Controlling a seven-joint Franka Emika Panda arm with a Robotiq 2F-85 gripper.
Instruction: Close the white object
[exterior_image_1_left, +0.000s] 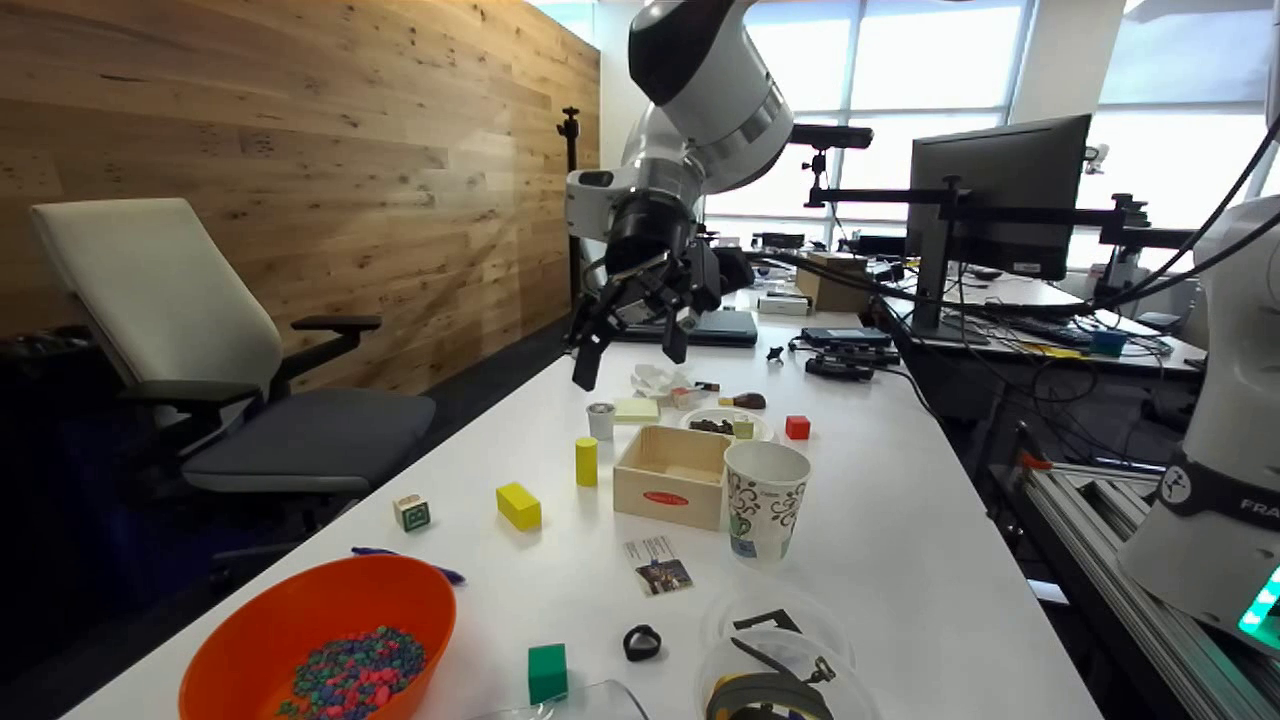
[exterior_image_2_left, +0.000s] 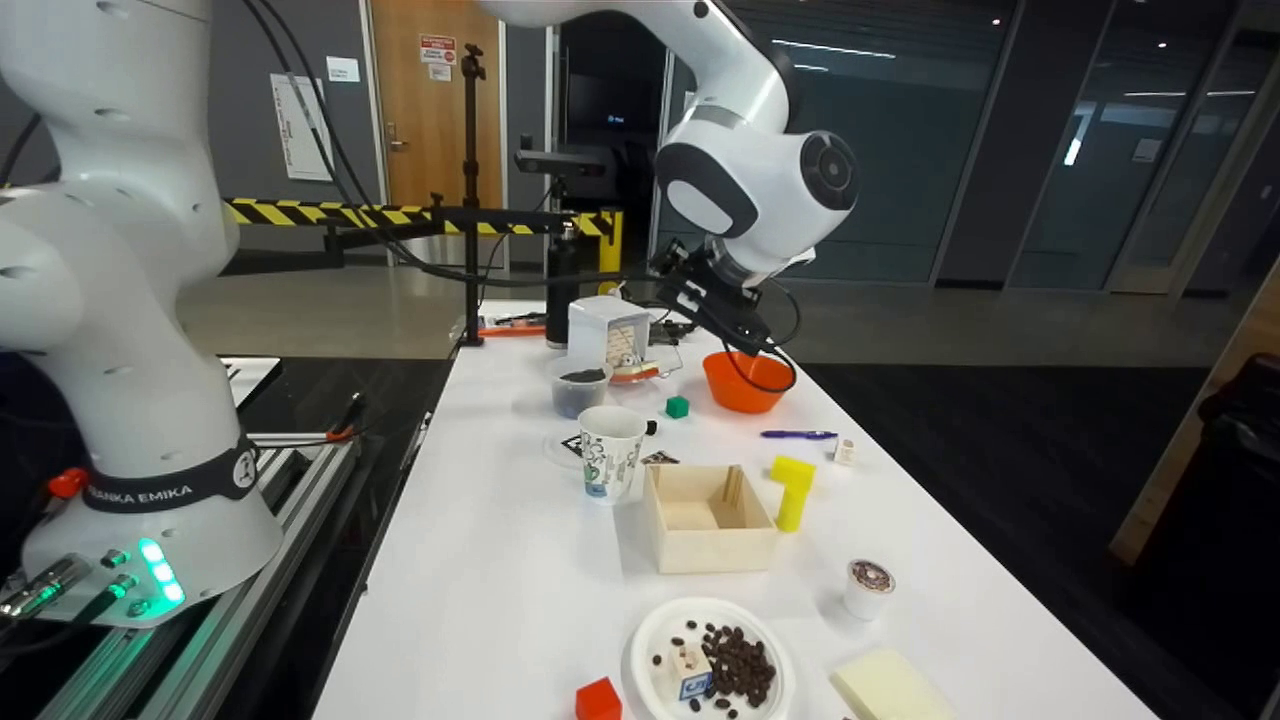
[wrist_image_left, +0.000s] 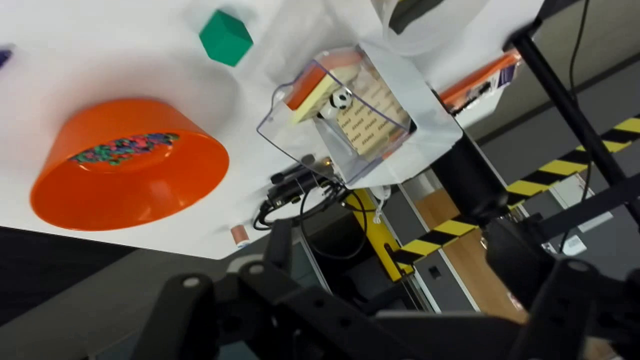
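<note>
White arm (exterior_image_2_left: 735, 80), black fingers (exterior_image_1_left: 590, 358)

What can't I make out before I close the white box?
White box: far side hidden by the box itself, wrist view.
Tan panel inside: print too blurred to read, wrist view.
Pen: mostly cut off by left edge, wrist view.
Paper cup: inside bottom hidden by its wall, both exterior views.
Orange bowl: cut off by bottom edge, in an exterior view.
</note>
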